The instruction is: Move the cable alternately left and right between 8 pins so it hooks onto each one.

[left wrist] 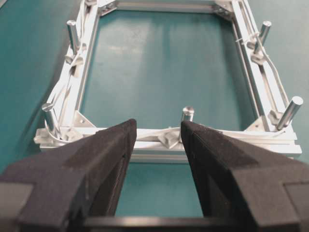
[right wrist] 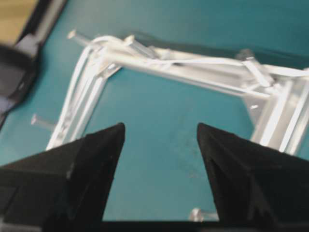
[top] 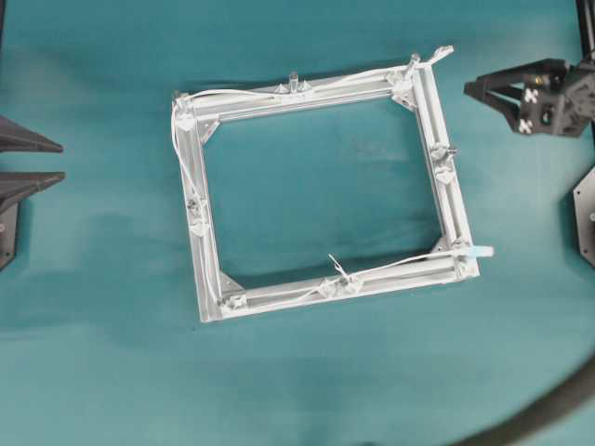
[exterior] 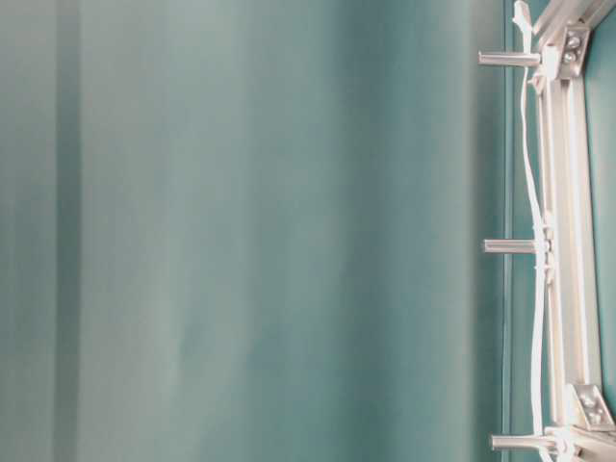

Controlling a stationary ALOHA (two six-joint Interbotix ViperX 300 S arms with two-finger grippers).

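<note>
Square aluminium frame lies on teal table; dark hose at corner.

A teal cloth-covered table carries a square aluminium frame lying flat near its middle, slightly skewed.

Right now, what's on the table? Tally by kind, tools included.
pins: 8
cable: 1
frame: 1
tools: 2, the left tool and the right tool, both open and empty
Total: 12
</note>
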